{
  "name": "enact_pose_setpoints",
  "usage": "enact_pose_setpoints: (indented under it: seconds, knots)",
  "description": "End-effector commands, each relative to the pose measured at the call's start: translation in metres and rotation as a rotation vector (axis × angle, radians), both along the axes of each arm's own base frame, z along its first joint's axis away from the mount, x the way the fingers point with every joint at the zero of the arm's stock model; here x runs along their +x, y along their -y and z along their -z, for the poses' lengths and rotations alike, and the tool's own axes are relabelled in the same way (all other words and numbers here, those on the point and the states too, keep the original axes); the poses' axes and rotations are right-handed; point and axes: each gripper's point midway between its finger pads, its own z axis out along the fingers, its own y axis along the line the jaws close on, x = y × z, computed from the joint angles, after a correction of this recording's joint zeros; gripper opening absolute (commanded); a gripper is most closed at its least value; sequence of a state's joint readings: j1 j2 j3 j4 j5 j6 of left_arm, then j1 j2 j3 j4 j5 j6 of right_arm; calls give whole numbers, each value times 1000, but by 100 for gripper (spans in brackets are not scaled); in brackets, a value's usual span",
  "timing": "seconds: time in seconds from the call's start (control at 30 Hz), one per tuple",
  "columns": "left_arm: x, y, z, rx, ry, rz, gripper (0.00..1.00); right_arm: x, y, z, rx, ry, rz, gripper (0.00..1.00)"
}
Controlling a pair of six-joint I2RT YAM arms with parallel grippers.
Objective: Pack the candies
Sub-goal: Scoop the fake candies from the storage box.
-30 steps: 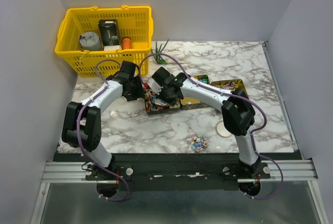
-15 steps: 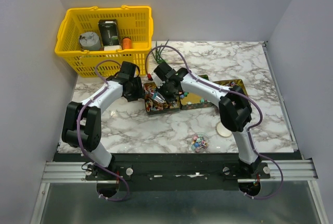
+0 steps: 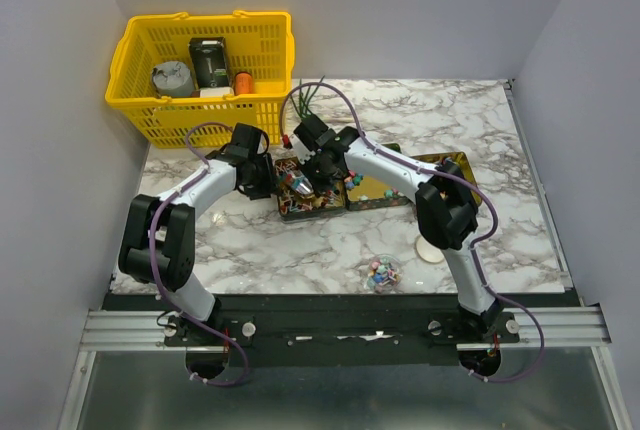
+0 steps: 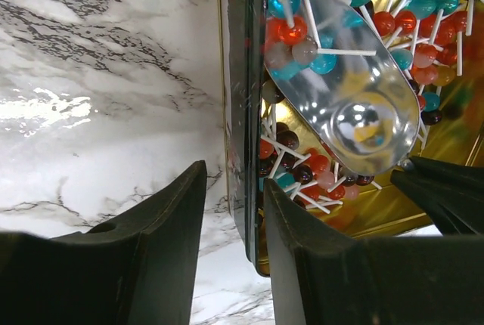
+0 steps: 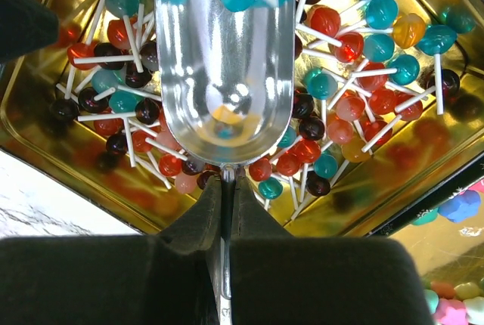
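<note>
You will find the right gripper's (image 5: 226,189) fingers clenched on the handle of a metal scoop (image 5: 223,60). Its bowl sits over the lollipops (image 5: 355,45) in a square gold tin (image 4: 236,75) and carries a few blue ones. The left gripper's (image 4: 234,181) fingers stand apart astride that tin's side wall, the inner finger against it and the outer one just clear. Loose candies (image 3: 382,274) lie in a small clear dish (image 3: 369,267) near the front edge of the marble surface (image 3: 290,250), well apart from the tin. More show in the adjoining tin (image 5: 435,257).
</note>
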State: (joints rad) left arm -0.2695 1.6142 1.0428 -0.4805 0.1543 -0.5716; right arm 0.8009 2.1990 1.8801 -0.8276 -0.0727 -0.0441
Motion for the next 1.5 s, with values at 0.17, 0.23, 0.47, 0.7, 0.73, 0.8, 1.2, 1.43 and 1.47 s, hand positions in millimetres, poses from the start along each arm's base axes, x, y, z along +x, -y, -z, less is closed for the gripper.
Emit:
enact_pose_setpoints:
  seconds: [0.17, 0.23, 0.47, 0.7, 0.73, 0.8, 1.2, 1.43, 1.47]
  knots:
    - [-4, 12, 7, -57, -25, 24, 40, 12, -1, 31, 8, 53, 51, 1]
    - [-5, 12, 9, -58, -30, 25, 39, 17, -1, 29, 17, 83, 54, 1]
    - [-3, 13, 9, -52, -32, 22, 39, 22, 4, 22, 5, 133, 26, 1]
    - [5, 13, -3, -50, -3, 19, 38, 17, 8, 0, 17, 142, 36, 1]
    - [5, 12, -4, -47, 1, 16, 39, 17, 9, -2, 16, 141, 36, 1]
    - [8, 12, -11, -45, 21, 16, 40, 17, 9, -13, 29, 154, 46, 1]
    - [23, 6, -64, -42, 165, -20, 62, 21, 11, -58, 56, 209, 63, 1]
    - [29, 6, -109, -88, 292, -12, 81, 0, 22, -81, 57, 173, 6, 1]
    - [30, 7, -112, -94, 303, -9, 82, -9, 20, -82, 78, 144, -24, 1]
